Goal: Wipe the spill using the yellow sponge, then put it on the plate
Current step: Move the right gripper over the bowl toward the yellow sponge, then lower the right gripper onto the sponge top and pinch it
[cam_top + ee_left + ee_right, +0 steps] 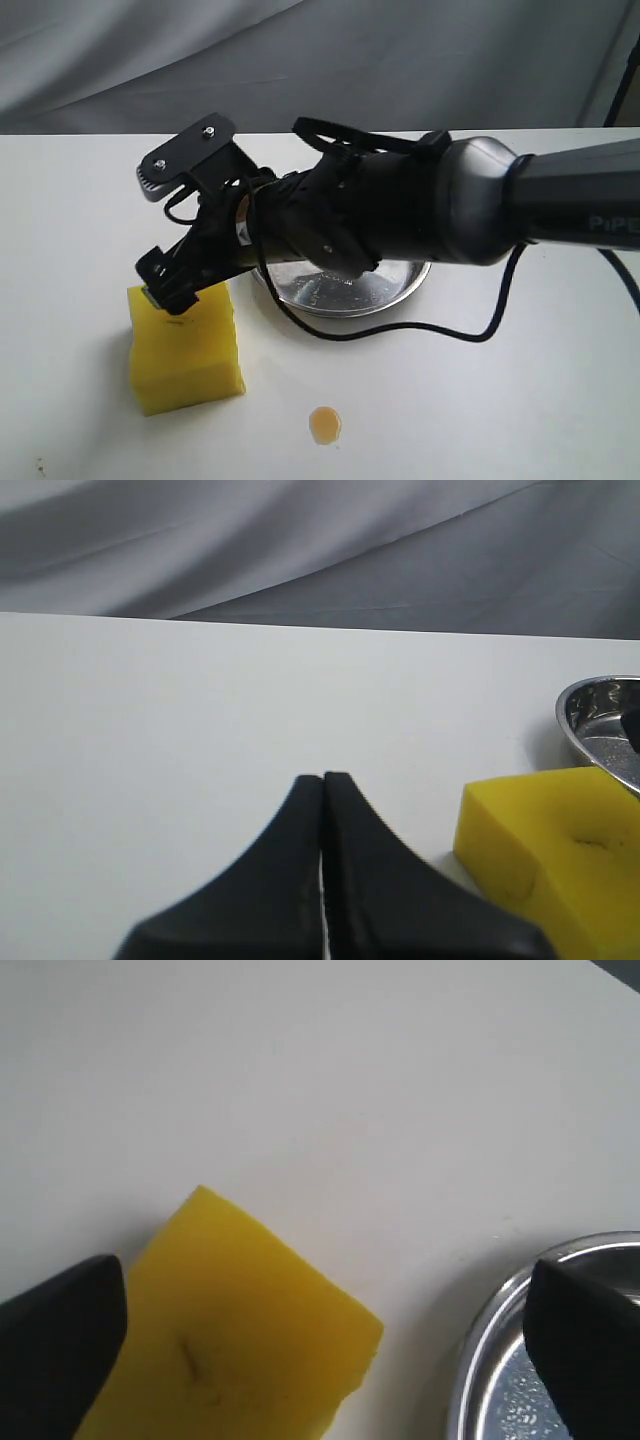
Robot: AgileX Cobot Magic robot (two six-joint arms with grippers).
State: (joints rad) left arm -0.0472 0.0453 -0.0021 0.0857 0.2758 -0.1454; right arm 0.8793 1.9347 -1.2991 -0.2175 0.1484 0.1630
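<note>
The sponge looks light and squashy, so the right end effector, spread wide over it, should pinch its sides gently

The white worktop carries three things: the yellow sponge stands at the left, the shiny plate lies near it to the right, and the small amber spill sits apart from both, lower in the exterior view

R arm extends across from the right side, wrist pitched down. R gripper: jaws spread wide. L gripper: fingers pressed together.
</note>
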